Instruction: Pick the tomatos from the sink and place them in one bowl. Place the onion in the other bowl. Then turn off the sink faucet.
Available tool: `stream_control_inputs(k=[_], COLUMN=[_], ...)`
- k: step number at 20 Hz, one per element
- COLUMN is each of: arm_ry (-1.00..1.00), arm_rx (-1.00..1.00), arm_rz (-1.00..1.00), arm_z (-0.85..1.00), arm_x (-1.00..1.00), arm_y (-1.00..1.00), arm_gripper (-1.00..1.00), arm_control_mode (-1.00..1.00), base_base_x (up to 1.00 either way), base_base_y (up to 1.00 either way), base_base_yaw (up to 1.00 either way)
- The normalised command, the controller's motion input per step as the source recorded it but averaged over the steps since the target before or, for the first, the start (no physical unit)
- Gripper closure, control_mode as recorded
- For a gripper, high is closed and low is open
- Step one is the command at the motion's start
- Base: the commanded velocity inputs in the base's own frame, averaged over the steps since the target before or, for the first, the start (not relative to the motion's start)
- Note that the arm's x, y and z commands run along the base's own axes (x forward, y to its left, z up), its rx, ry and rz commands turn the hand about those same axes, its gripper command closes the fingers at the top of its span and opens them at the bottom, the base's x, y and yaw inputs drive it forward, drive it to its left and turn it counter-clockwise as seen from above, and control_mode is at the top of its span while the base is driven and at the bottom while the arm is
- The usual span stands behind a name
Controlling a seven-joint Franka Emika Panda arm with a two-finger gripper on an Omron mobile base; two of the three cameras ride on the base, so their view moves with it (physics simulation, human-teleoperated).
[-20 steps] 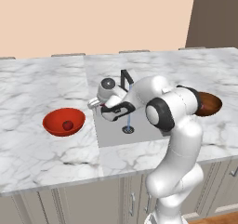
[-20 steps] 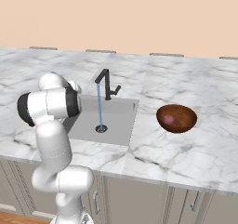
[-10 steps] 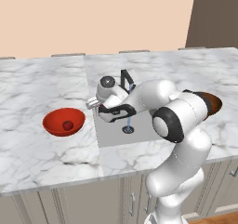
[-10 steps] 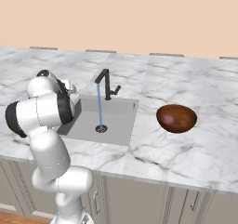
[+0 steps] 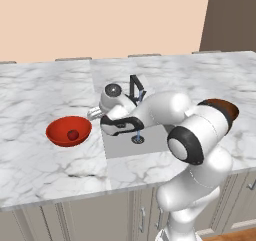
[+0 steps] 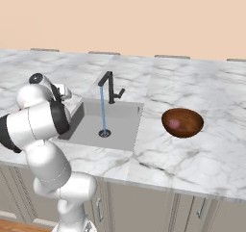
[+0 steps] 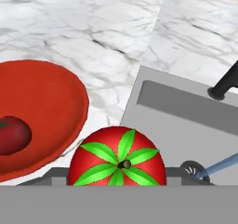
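A long white marble counter with grey veining runs the width of the kitchen, meeting a plain peach wall behind. At the far right of the left base view a tall brown panel stands against that wall. Below the counter sit grey cabinet doors with slim metal handles. A strip of wooden floor shows at the bottom. Light is even and soft.

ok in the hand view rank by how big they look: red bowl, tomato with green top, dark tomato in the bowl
1. red bowl
2. tomato with green top, though it sits nearest the camera, so it looks inflated
3. dark tomato, partly cut off at the edge
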Motion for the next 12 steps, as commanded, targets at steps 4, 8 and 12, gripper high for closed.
stream_control_inputs(k=[4,8,12], arm_ry=[0.08,0.09,0.07], arm_rx=[0.00,0.00,0.00], arm_rz=[0.01,0.02,0.02], arm_z=[0.15,0.08,0.01], arm_x=[-0.24,-0.25,-0.19], arm_y=[0.58,0.55,0.48], arm_gripper=[1.00,1.00,1.00], arm_control_mode=[-1.00,-1.00,-1.00], base_base_x=[0.00,0.00,0.00], base_base_y=[0.00,0.00,0.00], base_base_yaw=[0.00,0.00,0.00])
